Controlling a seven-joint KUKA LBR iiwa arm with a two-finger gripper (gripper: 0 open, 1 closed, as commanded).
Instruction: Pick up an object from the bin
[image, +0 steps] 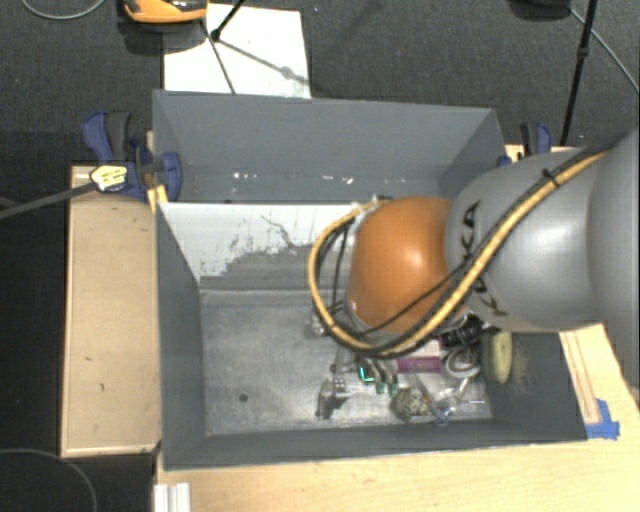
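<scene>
The arm (540, 250) reaches low into the bin (240, 350), so the step in hand looks like settling for a grasp. The jaws hang beside a small heap (430, 398) at the floor's lower right, with a magenta strip (420, 366) and a pale yellow oblong (498, 357). Whether they are open or gripping cannot be told. The next move calls for closing on one piece and lifting clear.
</scene>
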